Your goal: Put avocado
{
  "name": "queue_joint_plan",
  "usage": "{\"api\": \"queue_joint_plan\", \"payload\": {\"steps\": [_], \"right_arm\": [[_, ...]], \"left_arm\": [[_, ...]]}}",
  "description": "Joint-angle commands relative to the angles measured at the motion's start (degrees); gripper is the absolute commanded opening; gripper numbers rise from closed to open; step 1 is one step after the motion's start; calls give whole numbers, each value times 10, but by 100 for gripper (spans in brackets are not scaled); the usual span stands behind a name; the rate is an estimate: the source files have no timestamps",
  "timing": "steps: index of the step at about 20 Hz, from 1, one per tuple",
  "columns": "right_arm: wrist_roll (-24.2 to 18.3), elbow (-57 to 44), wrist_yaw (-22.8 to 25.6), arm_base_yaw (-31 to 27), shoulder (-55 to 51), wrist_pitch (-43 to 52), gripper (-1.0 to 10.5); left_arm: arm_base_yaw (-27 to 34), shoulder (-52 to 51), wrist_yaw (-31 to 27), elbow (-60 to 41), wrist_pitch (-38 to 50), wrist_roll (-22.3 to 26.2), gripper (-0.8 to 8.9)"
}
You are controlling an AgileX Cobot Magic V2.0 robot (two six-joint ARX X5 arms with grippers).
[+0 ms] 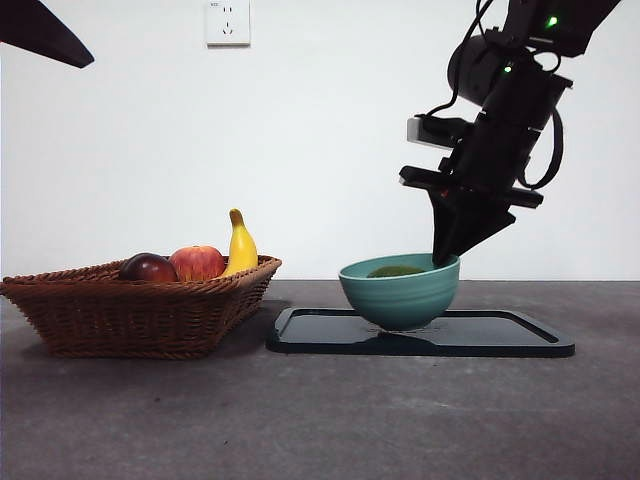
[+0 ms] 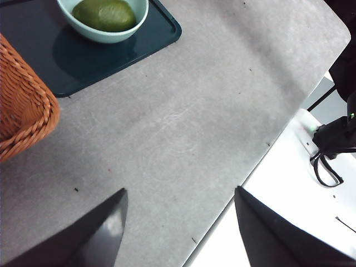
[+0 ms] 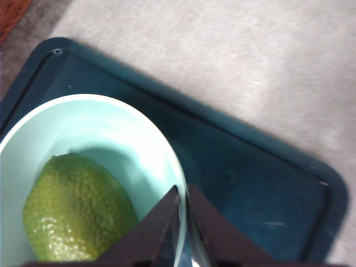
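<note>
You see 2 containers on the grey table (image 1: 320,420). The teal bowl (image 1: 400,292) stands on the dark tray (image 1: 500,335) and holds 1 item, the avocado (image 3: 78,214), which lies on the bowl's floor with its bumpy green skin up; in the front view only its top shows above the rim. The wicker basket (image 1: 130,315) stands beside the tray, apart from it, and holds 3 fruits: a dark maroon fruit (image 1: 148,268), a red apple (image 1: 198,262) touching it, and a yellow banana (image 1: 240,248) standing upright at the basket's tray-side end.

Your right pincer (image 1: 445,255) hangs at the bowl's rim on the side away from the basket; its jaws are clenched together, tips nearly touching, gripping the rim, with the avocado just beside them inside the bowl. Your left pincer (image 2: 178,206) is released, jaws spread wide, over bare table well apart from the bowl and basket; in the front view it shows only as a black tip at a top corner.

A white wall socket (image 1: 227,22) sits on the wall; its small print cannot be read. No other writing is legible.
</note>
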Motion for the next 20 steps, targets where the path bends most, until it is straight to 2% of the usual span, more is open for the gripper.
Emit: {"api": "queue_joint_plan", "payload": {"steps": [1,13,14,16,17,20], "right_arm": [[9,14,-11,3,17,19,14],[13,14,-10,3,31,3,16],[21,14,-10,3,31,0,33],[27,14,-10,3,29,0,187],[31,14,-8,3,27,0,221],[33,15,6,3,13,1,221]], "left_arm": [[-3,3,3,5,3,7,308],[-3,3,3,5,2,7,308],[-3,3,3,5,2,7,308],[-3,3,3,5,3,7,308],[-3,3,3,5,3,7,308],[-3,3,3,5,3,7,308]]}}
